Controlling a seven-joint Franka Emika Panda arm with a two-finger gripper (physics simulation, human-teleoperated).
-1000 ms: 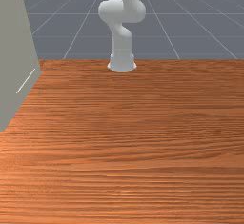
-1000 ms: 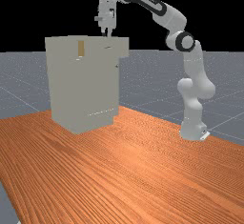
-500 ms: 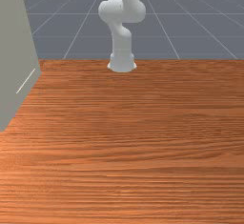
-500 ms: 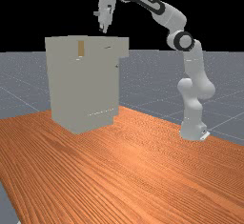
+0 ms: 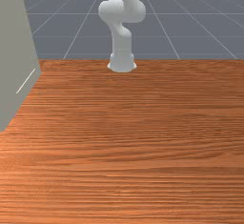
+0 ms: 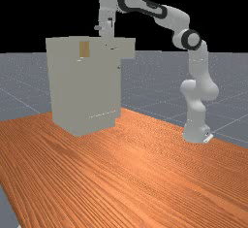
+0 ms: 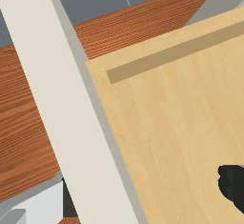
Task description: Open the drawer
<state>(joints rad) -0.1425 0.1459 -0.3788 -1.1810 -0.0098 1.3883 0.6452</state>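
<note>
Over the tall grey cabinet (image 6: 82,91), toward the far view's left, holds the gripper (image 6: 106,29) pointing down, with its lower end hidden behind the cabinet's near upper edge. Cannot tell whether open or closed. Has the top drawer (image 6: 128,48) partly out, jutting from the cabinet toward the far view's right, on the side of the arm's base (image 6: 196,132). From that base, on the orange-brown wooden table (image 6: 131,173), stretches the white and grey arm (image 6: 144,5) up and across to the left. High on the cabinet's near side, shows a tan upright rectangle (image 6: 85,49). In the wrist view, looks down past the drawer's pale front panel (image 7: 71,99) onto a light wood floor (image 7: 176,123), with a darker band along one edge. In the front view, shows the cabinet at the left and the base near the middle, by the table's far edge.
</note>
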